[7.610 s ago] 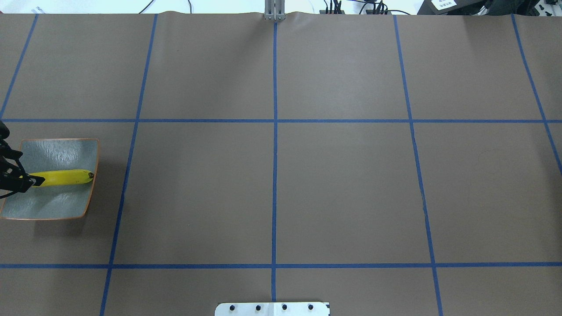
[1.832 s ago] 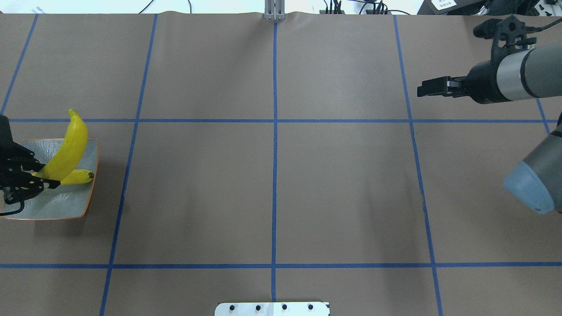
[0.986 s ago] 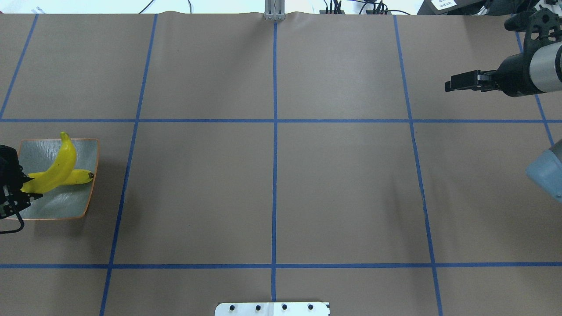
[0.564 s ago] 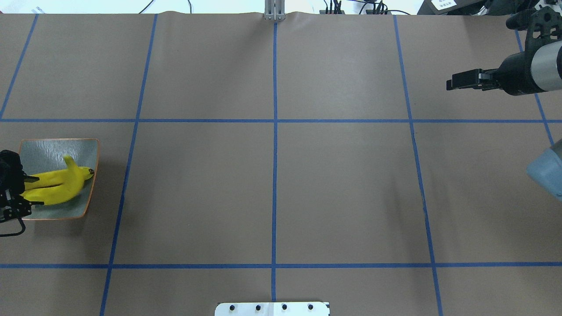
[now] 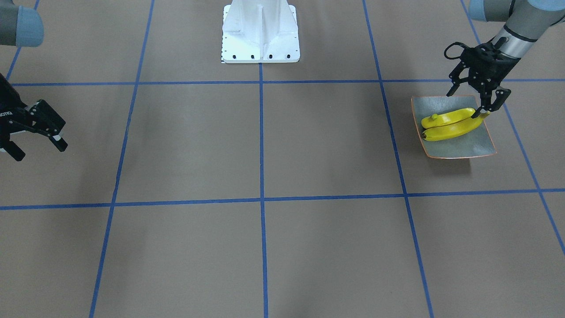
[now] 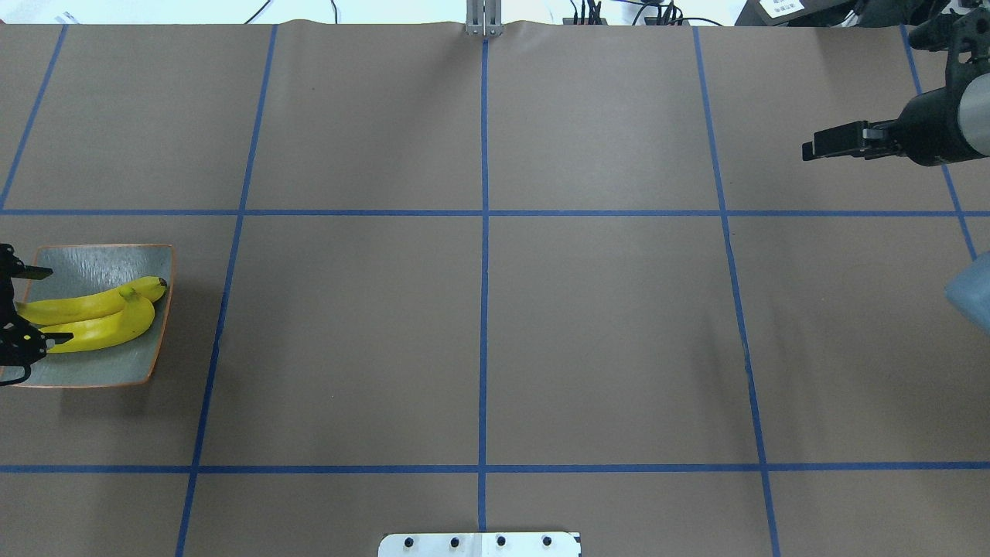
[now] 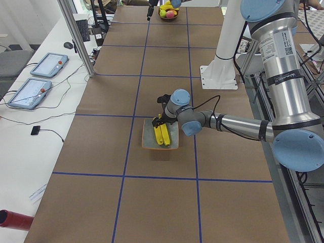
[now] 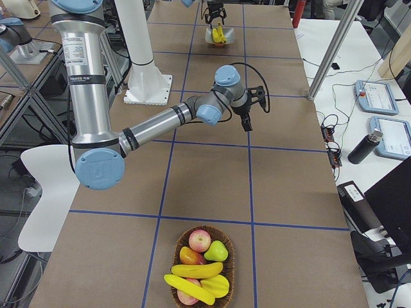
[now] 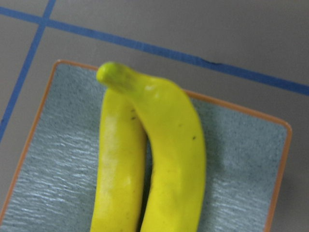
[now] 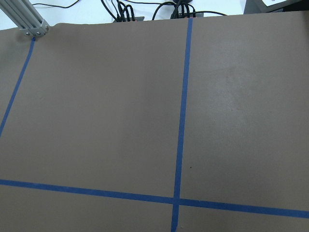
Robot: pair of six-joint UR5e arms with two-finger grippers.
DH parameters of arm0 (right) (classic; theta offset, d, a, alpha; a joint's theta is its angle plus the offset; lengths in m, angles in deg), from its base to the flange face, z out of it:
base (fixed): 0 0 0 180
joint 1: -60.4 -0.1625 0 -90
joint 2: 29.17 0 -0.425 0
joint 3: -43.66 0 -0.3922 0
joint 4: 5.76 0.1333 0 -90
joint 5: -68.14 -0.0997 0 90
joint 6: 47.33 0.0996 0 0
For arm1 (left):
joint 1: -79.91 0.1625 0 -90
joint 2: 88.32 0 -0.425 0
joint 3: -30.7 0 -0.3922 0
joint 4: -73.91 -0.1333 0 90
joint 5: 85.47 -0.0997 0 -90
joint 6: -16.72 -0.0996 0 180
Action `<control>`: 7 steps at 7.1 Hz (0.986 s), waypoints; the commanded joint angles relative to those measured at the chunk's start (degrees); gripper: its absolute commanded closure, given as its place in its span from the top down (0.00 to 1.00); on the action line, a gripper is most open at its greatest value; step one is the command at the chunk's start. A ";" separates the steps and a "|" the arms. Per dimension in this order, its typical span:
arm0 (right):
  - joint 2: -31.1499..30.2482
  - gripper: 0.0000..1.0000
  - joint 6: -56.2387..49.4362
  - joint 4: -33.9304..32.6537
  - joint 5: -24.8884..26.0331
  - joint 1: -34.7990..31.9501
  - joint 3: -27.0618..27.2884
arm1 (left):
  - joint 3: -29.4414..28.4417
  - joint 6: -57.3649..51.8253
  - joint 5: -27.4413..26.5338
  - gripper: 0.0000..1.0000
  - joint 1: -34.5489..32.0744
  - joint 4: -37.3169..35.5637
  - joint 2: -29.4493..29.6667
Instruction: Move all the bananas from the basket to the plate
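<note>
Two yellow bananas (image 6: 85,305) (image 6: 108,331) lie side by side on the square grey-green plate (image 6: 97,370) at the table's left edge. They also show in the front view (image 5: 448,118) and fill the left wrist view (image 9: 174,159). My left gripper (image 6: 42,305) (image 5: 463,104) is open and empty, its fingers on either side of the bananas' stem ends. My right gripper (image 5: 39,150) (image 6: 812,148) is open and empty over bare table at the far right. Two more bananas (image 8: 196,270) (image 8: 189,290) lie in the basket (image 8: 229,253).
The wicker basket also holds apples (image 8: 200,240) and a pear (image 8: 219,251), at the table's end on my right. The white robot base (image 5: 260,31) stands at the near middle edge. Blue tape lines grid the brown table.
My left gripper has lowered a second banana onto the plate beside the first and opened, letting it go. My right arm has drawn back towards the right edge.
</note>
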 commanded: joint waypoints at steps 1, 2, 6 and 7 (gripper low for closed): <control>-4.12 1.00 -12.44 0.05 -5.95 -7.12 -2.70 | 0.79 16.58 10.72 1.00 -4.40 0.43 3.75; -6.84 1.00 -21.47 -0.04 -10.08 -12.39 -5.24 | 1.40 24.15 11.72 1.00 -4.40 0.43 5.60; -14.51 1.00 -53.48 -0.13 -13.45 -32.16 -20.23 | 1.58 27.57 11.82 1.00 -4.14 0.43 7.46; -13.81 1.00 -62.87 -0.30 -13.11 -38.13 -26.91 | 1.50 27.57 11.82 1.00 -3.96 0.43 7.46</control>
